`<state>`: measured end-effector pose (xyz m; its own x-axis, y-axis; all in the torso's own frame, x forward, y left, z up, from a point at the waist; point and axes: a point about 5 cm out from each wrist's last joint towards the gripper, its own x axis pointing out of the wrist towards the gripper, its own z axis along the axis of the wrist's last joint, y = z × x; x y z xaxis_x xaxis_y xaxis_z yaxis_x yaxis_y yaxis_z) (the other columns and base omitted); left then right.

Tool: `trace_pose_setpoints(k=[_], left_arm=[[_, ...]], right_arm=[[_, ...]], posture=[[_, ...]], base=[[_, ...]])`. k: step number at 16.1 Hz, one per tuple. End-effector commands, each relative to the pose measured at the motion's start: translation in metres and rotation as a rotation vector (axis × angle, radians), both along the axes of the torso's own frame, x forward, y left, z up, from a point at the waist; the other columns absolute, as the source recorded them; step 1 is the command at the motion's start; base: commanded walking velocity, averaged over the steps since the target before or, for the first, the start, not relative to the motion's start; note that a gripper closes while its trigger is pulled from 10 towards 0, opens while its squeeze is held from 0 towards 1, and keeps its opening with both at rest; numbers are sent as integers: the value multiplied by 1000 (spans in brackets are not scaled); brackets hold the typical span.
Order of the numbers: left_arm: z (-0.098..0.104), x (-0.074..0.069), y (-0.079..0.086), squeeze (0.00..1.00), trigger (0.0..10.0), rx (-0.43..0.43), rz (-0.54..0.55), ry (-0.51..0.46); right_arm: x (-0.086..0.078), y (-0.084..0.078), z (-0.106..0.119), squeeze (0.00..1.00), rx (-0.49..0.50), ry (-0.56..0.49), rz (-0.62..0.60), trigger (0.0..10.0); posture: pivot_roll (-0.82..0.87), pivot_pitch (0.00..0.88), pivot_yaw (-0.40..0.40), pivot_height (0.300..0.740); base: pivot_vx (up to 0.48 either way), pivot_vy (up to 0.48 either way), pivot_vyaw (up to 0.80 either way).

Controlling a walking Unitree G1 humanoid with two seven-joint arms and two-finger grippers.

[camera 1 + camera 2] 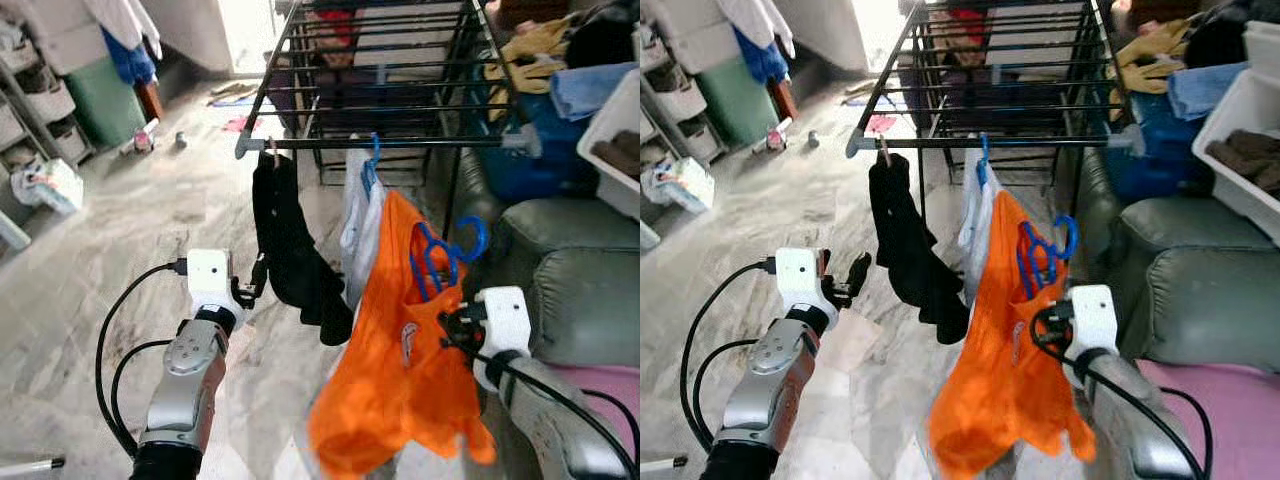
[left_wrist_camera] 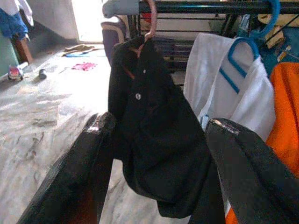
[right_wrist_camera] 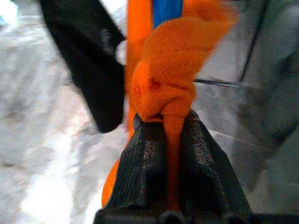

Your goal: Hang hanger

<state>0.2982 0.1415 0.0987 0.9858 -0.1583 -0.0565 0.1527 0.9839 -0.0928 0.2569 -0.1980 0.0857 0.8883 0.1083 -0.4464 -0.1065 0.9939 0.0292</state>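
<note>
Right wrist view: the right gripper (image 3: 174, 140) has its jaws pressed together on a bunch of the orange shirt (image 1: 400, 370), pinching cloth more than plastic.
Task's thing: the blue hanger (image 1: 440, 255) sits inside the orange shirt's collar, its hook free in the air, below and to the right of the drying rack's front rail (image 1: 400, 143), not yet on it.
Left gripper: the left gripper (image 2: 159, 154) hangs with its jaws wide apart, just near the black garment (image 1: 290, 250), holding nothing.
Already hung: the black garment on a pinkish hook (image 2: 150, 21) at the rail's left end; a white shirt (image 1: 358, 215) on another blue hanger (image 2: 238, 56) to its right.
Doing it well: lift the orange shirt until the hook clears the rail, aim for the bare stretch right of the white shirt, then lower so the hook opens over the bar; since the grip is on fabric, move slowly so the hanger does not slide out of the collar.
Risk: the hook may swing or twist as it rises.
Hard to tell: which way the hook's opening faces; whether the jaws also catch the hanger under the cloth; the shirt's lower hem is blurred.
Cut off: the rack's legs and the green sofa (image 1: 570, 290) at the right.
</note>
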Motion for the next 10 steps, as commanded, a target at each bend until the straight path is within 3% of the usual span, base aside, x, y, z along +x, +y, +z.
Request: trace_pose_setpoints(k=[1, 4, 7, 10], left_arm=[[3, 2, 5, 0, 10000, -2, 1, -1], [1, 0, 4, 0, 10000, -3, -19, 10], [1, -1, 2, 0, 10000, -9, -35, 11], [1, -2, 2, 0, 10000, -11, -45, 15]], right_arm=[[8, -3, 12, 0, -21, -73, -40, 10000], [17, -18, 18, 0, -80, -118, -155, 10000], [18, -18, 18, 0, -82, -130, -183, 10000], [19, -15, 17, 0, -77, -134, -185, 10000]], posture=[[-92, 6, 69, 740], [-91, 9, 71, 740], [-87, 13, 71, 740], [-85, 17, 73, 740]], base=[[289, 0, 0], [294, 319, 0], [292, 350, 0], [294, 355, -713]])
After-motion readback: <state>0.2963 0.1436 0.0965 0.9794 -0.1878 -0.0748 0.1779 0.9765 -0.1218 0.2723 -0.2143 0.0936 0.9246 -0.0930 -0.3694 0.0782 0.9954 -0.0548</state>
